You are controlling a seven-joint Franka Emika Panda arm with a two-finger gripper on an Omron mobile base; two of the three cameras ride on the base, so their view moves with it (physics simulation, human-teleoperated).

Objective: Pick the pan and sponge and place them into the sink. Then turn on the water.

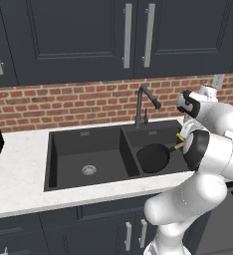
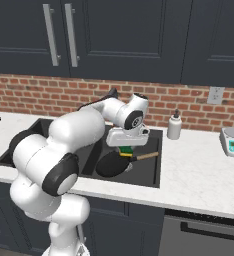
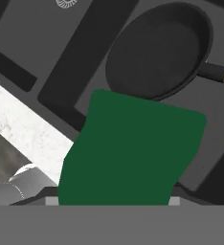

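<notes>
The gripper (image 2: 126,148) pinches the sponge (image 2: 126,149) between its two fingers and hangs just above the right bowl of the sink (image 2: 154,172). The sponge's green top faces the hand camera, and its yellow body peeks out under the hand in the right base view.

The pan (image 2: 112,165) is already in the sink, in that right bowl, with its wooden handle pointing at the bowl's right wall. So I think the step now is the sponge: it is picked up but not yet put down. Next the hand should go lower and let go, so the sponge drops into the bowl by the pan or on it. After that comes the tap.

The left base view shows the tall dark faucet (image 1: 144,102) behind the bowls, with no water coming out, and the round drain (image 1: 89,170) in the left bowl. The right base view shows a white soap bottle (image 2: 174,125) on the counter, just beside the sink's right edge.
</notes>
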